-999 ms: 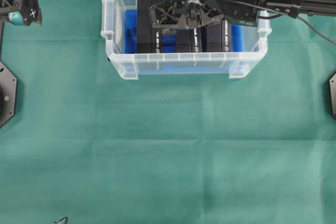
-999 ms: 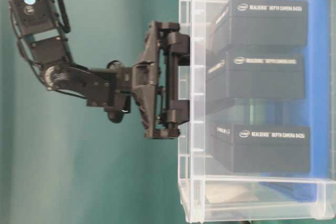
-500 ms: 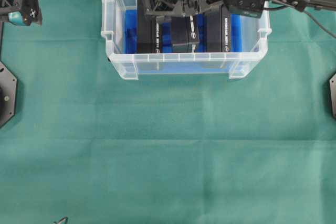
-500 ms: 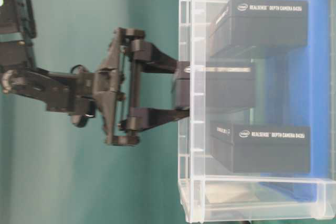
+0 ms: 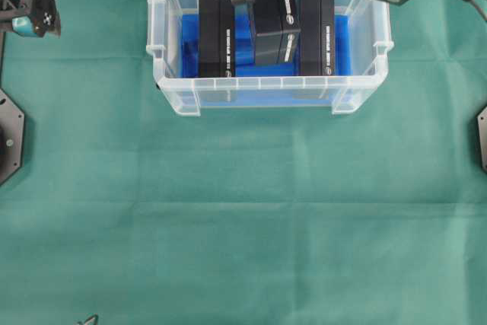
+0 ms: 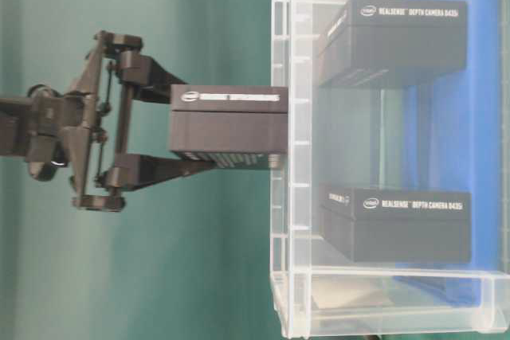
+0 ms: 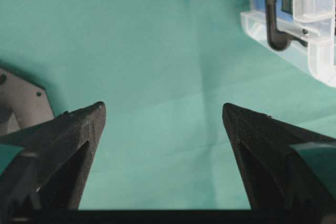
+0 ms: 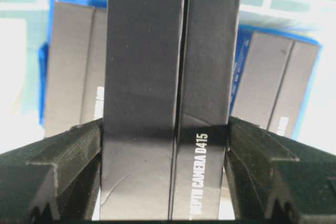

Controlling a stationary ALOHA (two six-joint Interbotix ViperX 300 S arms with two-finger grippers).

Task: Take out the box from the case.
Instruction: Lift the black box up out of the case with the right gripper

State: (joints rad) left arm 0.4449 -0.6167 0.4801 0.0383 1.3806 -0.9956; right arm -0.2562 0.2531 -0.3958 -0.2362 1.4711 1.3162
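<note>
Box (image 6: pixel 227 125) is a matte black rectangular carton with white lettering along one long face — the right wrist view reads "DEPTH CAMERA D415" on it, and a seam runs down its length. The right gripper (image 8: pixel 165 153) is clamped on it, one finger pressed against each long side. In the table-level view the box sits almost wholly outside the case (image 6: pixel 291 308), only its far end level with the rim; overhead it hangs over the middle of the case, between the other two cartons.

Count: three black boxes total — one in the gripper, two remaining boxes (image 5: pixel 217 32) in the case, one at the left end and one at the right, both lying on the blue lining (image 5: pixel 190 43). One case, clear plastic with a rimmed edge. Two arms.

Room: the gap between the two remaining boxes is open down to the lining. The held box stands apart from both neighbours and from the case walls. Green cloth (image 5: pixel 243 226) spreads wide on the near side of the case.

Left gripper (image 7: pixel 164 124) — jaws spread wide, nothing between them, over cloth at the far-left corner, well apart from the case.
</note>
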